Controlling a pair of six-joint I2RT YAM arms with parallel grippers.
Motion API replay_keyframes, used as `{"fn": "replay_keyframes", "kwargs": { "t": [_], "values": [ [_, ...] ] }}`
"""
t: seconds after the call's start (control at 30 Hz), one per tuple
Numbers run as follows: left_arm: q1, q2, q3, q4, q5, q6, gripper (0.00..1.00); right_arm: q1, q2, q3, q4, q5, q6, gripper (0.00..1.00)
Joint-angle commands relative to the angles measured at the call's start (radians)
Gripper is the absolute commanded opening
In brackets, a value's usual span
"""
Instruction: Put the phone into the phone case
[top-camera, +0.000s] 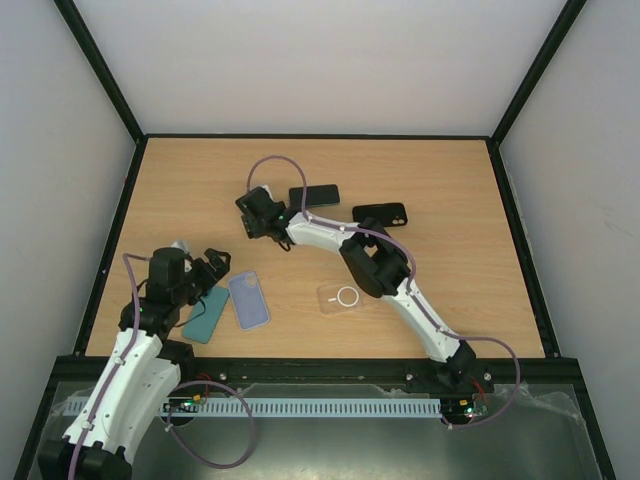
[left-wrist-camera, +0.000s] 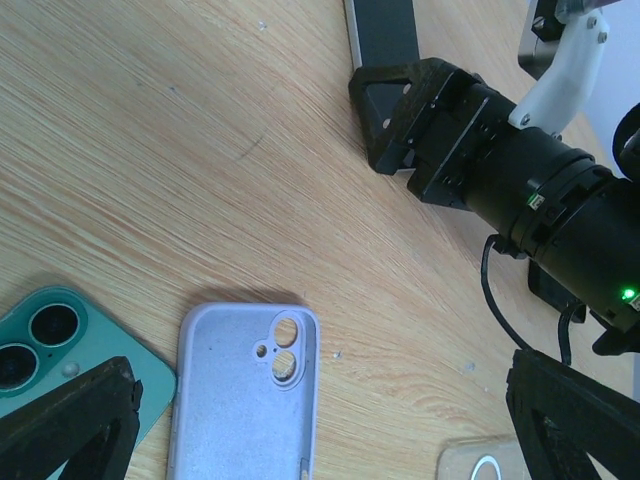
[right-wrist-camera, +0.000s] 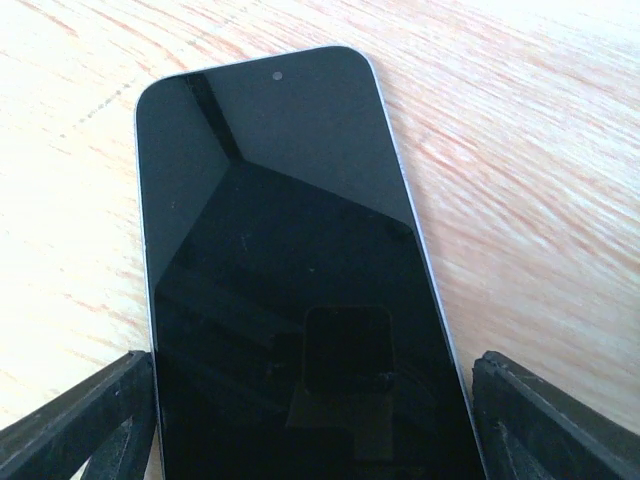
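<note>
The right gripper (right-wrist-camera: 310, 400) has its two black fingers (right-wrist-camera: 70, 425) in the bottom corners of the right wrist view. They are spread wide, one at each long edge of the phone (right-wrist-camera: 290, 280). Each finger sits right against its edge, but I cannot tell whether it is pressing on it. The phone lies flat on the wooden table (top-camera: 450, 170), dark screen up, its rounded top end toward the top of that frame. In the top view, the phone is left of and just above the frame's centre, mostly hidden under the right gripper.

The left gripper (left-wrist-camera: 320, 410) has its fingers (left-wrist-camera: 70, 425) wide apart with nothing between them. In the top view, it is at the left of the frame.

In the left wrist view, a lavender phone case (left-wrist-camera: 245, 400) lies flat below the middle of the frame, hollow side up and camera cut-out toward the top. Just to its left lies a teal phone (left-wrist-camera: 50, 345), back up, showing two lenses. In the top view, both are at lower left, well apart from the dark-screened phone.

A clear case (top-camera: 345, 297) with a white ring lies just below the centre of the top view, beside the right arm's forearm. To the right of the phone lie two black items (top-camera: 380, 213), each either a case or a phone.
</note>
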Motion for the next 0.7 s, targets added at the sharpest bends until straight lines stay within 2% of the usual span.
{"fn": "replay_keyframes", "kwargs": {
  "t": [0.0,0.1,0.2,0.37,0.5,0.67],
  "values": [
    [-0.005,0.003,0.009,0.019,0.057,0.028,0.99,0.006,-0.04,-0.121,-0.082,-0.023,0.036,0.8],
    [-0.016,0.015,0.008,0.025,0.084,0.035,0.97,0.006,-0.098,-0.212,-0.068,-0.048,0.063,0.79],
    [-0.051,0.019,0.021,0.001,0.021,0.04,0.94,0.005,-0.162,-0.324,-0.044,-0.054,0.095,0.77],
    [-0.121,0.029,0.009,0.019,0.006,0.009,0.89,0.006,-0.304,-0.567,0.015,-0.044,0.158,0.75],
    [-0.229,0.071,0.012,0.054,-0.043,-0.024,0.84,-0.003,-0.444,-0.745,0.036,0.009,0.199,0.75],
    [-0.415,0.21,0.034,0.15,-0.088,-0.009,0.79,-0.048,-0.582,-0.93,0.042,0.045,0.234,0.75]
  ]
}}
